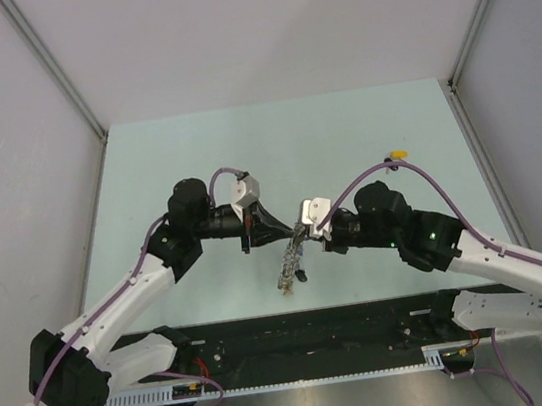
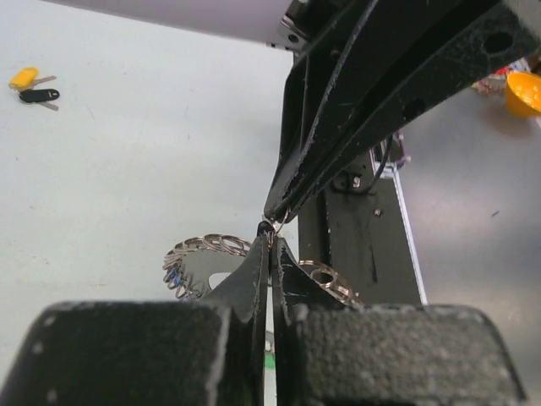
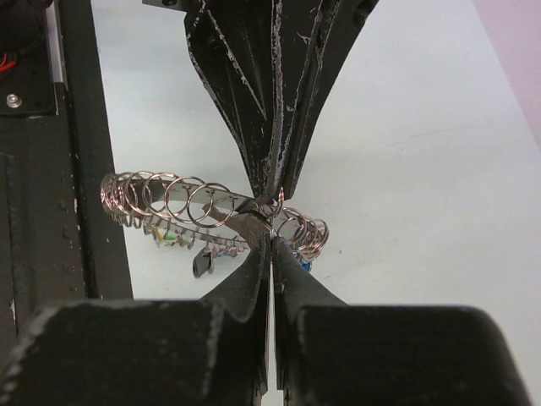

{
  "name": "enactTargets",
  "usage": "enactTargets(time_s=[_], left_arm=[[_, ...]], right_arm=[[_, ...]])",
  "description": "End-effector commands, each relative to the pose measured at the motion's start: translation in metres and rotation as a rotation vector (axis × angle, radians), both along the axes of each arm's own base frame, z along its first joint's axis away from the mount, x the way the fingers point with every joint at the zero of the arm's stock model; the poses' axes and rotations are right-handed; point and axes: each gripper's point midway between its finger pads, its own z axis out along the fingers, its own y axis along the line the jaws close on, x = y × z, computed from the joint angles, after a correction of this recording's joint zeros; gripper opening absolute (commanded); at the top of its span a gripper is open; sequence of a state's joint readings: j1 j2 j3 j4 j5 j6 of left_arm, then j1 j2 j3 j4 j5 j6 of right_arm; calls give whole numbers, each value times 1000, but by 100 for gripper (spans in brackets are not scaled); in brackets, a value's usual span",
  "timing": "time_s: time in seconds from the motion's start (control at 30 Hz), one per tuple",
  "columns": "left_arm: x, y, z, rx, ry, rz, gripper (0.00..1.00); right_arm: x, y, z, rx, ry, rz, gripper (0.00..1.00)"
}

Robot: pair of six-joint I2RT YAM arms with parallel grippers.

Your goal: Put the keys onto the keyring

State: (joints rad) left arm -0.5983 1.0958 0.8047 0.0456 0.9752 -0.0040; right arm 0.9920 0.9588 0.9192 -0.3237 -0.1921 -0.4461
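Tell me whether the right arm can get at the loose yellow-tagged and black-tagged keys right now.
Probably not yet: the right hand is shut on the keyring with the left hand. The keys lie uncovered just beyond its arm; it must let go first.

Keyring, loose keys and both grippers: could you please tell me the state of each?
keyring, gripped from both sides, keys hanging.
yellow-tagged key, loose on the table.
black-tagged key, loose beside it.
left gripper, shut on the keyring.
right gripper, shut on the keyring.
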Motion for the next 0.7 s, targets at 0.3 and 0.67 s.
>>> enactTargets(time_s=[0.3, 0.67], left_arm=[[31, 12, 55, -152, -16, 223, 0], [38, 20, 65, -261, 24, 352, 0]], right_arm=[[-7, -2, -9, -2, 21, -46, 0], [-5, 29, 6, 81, -53, -43, 0]])
